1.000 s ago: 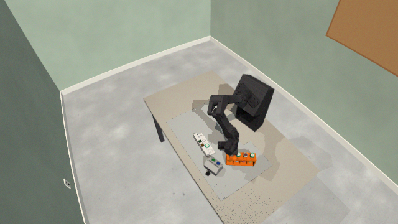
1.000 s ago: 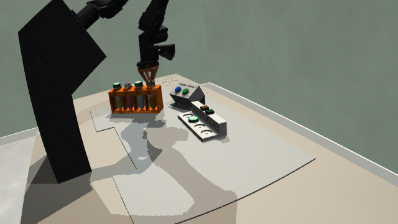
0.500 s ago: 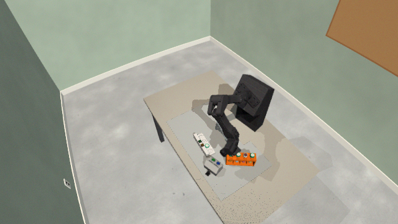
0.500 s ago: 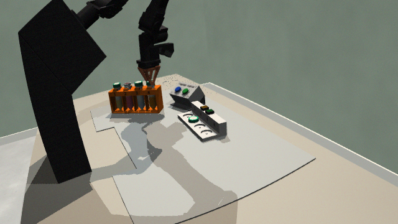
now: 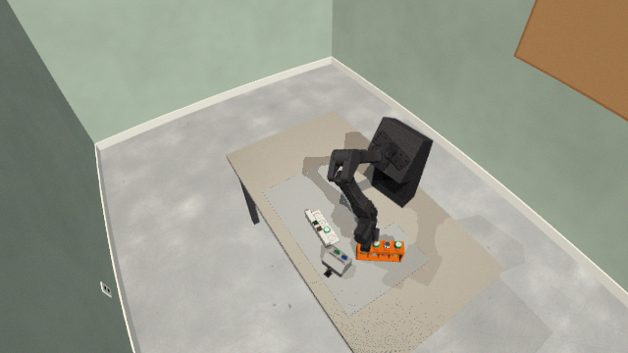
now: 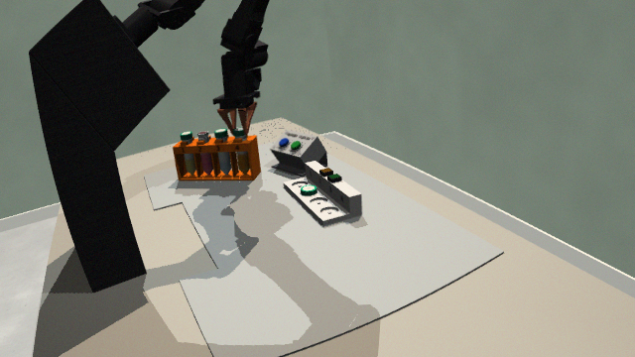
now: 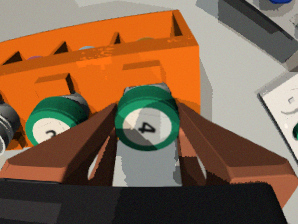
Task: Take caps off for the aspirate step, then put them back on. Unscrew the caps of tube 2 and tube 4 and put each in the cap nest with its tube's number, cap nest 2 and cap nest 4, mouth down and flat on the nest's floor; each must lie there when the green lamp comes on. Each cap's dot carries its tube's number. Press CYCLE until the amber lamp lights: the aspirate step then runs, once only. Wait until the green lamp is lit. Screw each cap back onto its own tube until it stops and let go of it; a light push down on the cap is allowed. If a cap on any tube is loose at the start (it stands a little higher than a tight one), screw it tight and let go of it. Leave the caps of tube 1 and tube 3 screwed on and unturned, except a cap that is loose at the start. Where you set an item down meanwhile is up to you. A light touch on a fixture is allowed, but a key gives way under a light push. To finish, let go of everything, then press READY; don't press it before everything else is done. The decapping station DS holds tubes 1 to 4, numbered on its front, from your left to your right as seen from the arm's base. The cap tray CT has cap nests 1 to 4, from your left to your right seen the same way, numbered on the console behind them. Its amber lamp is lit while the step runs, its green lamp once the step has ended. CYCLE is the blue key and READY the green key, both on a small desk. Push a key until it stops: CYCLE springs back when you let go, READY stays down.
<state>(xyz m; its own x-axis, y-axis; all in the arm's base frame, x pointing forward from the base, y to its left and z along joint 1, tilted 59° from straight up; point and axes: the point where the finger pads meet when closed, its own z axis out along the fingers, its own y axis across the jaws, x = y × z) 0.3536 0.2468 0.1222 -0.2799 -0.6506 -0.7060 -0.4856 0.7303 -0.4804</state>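
The orange decapping station (image 6: pixel 216 158) holds four tubes. My gripper (image 6: pixel 237 126) comes straight down on tube 4 at the rack's end nearest the key desk. It is shut on the green cap with dot 4 (image 7: pixel 147 119), which sits on its tube. The same cap also shows in the side view (image 6: pixel 239 132). The cap beside it (image 7: pixel 56 123) sits on tube 3. Tube 2 (image 6: pixel 202 135) shows a grey open top with no cap. Tube 1 has its green cap (image 6: pixel 187 135). Another green cap (image 6: pixel 309 189) lies in the cap tray (image 6: pixel 317 198), in the second nest from the key-desk end.
The key desk (image 6: pixel 297 151) with the blue CYCLE key (image 6: pixel 284 142) and green READY key (image 6: pixel 296 145) stands right of the rack. The console lamps, amber (image 6: pixel 325 172) and green (image 6: pixel 334 177), look dim. The black arm base (image 6: pixel 89 144) stands at the left.
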